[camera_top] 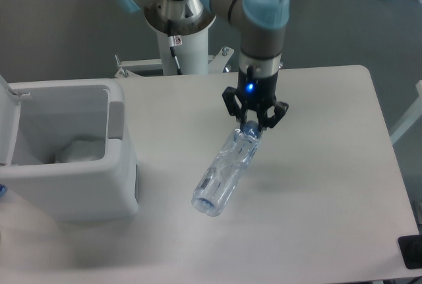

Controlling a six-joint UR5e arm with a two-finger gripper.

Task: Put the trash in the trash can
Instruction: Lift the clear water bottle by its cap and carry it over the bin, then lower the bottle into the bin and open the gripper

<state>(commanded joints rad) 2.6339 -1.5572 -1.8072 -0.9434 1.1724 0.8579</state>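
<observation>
**Bottle in my grip, bin still to reach**

Nearest the camera, at nine o'clock, sits the large white boxy plastic trash can point(72, 185), lid open, with something pale and crumpled inside, probably the wrapper. At centre hangs the clear plastic water bottle point(226, 172), base tilted toward seven o'clock. My two-finger gripper point(253, 126) is clamped on its blue-capped neck. Judged step: carrying. Next I swing toward nine o'clock, over the opening, then release.
</observation>
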